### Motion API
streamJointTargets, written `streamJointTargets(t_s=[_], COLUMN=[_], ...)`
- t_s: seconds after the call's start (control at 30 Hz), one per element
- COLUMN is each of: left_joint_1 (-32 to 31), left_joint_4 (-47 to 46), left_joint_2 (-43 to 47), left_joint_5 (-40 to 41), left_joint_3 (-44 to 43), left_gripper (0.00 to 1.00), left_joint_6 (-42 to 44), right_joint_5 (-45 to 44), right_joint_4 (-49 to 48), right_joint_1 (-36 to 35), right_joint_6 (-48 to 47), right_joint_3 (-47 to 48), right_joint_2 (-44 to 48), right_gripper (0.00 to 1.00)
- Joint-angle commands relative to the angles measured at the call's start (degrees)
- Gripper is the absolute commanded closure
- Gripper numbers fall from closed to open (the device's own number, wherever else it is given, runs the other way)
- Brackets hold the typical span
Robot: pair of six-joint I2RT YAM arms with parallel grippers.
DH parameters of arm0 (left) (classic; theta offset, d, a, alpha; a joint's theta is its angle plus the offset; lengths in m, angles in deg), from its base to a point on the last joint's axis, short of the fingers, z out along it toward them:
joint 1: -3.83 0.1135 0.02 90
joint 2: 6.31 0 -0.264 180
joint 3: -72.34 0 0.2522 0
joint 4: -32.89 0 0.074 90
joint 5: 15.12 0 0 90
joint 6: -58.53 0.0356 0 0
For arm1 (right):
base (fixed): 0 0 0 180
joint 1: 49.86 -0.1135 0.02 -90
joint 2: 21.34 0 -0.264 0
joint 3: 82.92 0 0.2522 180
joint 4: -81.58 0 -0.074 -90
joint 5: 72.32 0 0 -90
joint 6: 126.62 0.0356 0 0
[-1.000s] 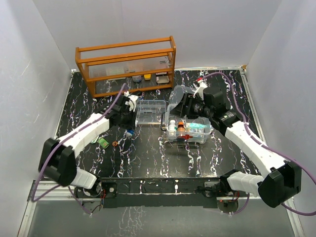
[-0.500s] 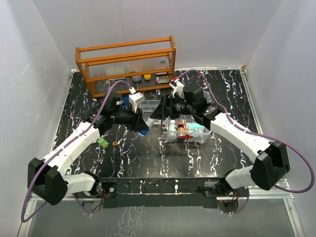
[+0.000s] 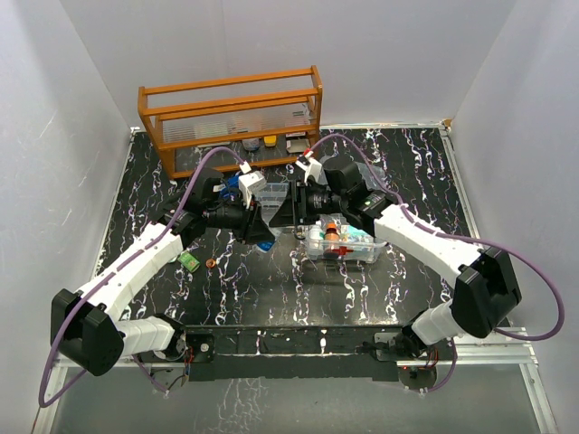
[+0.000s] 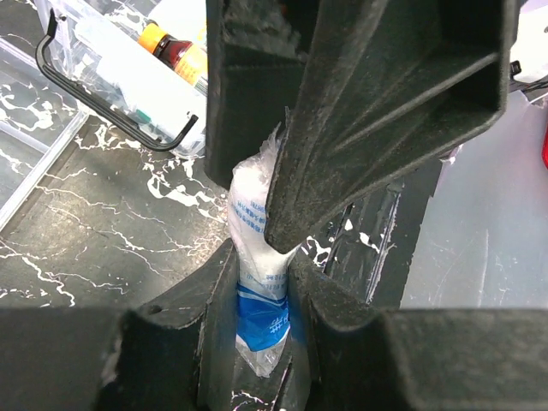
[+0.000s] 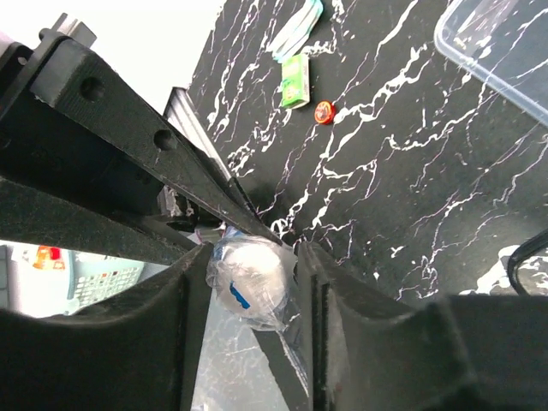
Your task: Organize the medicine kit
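Near left on the marbled table (image 3: 271,303), a green sachet (image 3: 189,261) is lying loose. At mid-table the left gripper (image 4: 261,295) and right gripper (image 5: 253,278) are meeting tip to tip, each pinching the same blue-and-white plastic packet (image 4: 253,214) between its fingers, clear of the surface. Just right of them the kit (image 3: 348,256) is sitting with bottles inside, and the orange rack (image 3: 231,117) is standing along the far edge.

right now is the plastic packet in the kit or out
Out: the left gripper and right gripper both pinch the blue-and-white packet, left of the medicine kit.
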Motion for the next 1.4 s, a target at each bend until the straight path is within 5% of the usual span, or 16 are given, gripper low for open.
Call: streamJointTargets(t_s=[0.0, 0.13, 0.33, 0.43, 0.7, 0.93, 1.37], left_joint_1=[0.00, 0.00, 0.00, 0.02, 0.10, 0.11, 0.08], left_joint_4=[0.47, 0.85, -1.36, -4.30, -9.75, -10.39, -12.98], left_joint_2=[1.38, 1.99, 5.43, 7.75, 11.50, 14.15, 17.33], left_joint_5=[0.61, 3.30, 20.75, 29.11, 51.20, 64.74, 60.69], left_joint_3=[-0.69, -1.12, -0.41, 1.72, 6.30, 8.01, 11.63], left_gripper=[0.77, 0.63, 0.13, 0.02, 0.01, 0.01, 0.01], left_joint_6=[1.23, 0.67, -4.41, -7.15, -12.45, -17.08, -20.83], right_joint_5=[4.12, 2.39, -9.38, -13.28, -24.41, -31.83, -31.34], right_joint_4=[-1.83, -1.97, -2.23, -2.11, 2.09, 6.40, 3.60], right_joint_1=[-0.17, -0.24, 2.59, 6.90, 17.25, 18.30, 18.28], right_joint_6=[2.32, 3.91, 5.41, 6.33, 5.54, 4.45, 5.54], right_joint_3=[0.87, 0.31, -0.77, -2.47, -7.75, -10.23, -12.78], right_joint_2=[-0.91, -0.39, 4.12, 7.62, 19.83, 23.95, 16.16], right_gripper=[0.66, 0.81, 0.83, 0.83, 0.83, 0.83, 0.85])
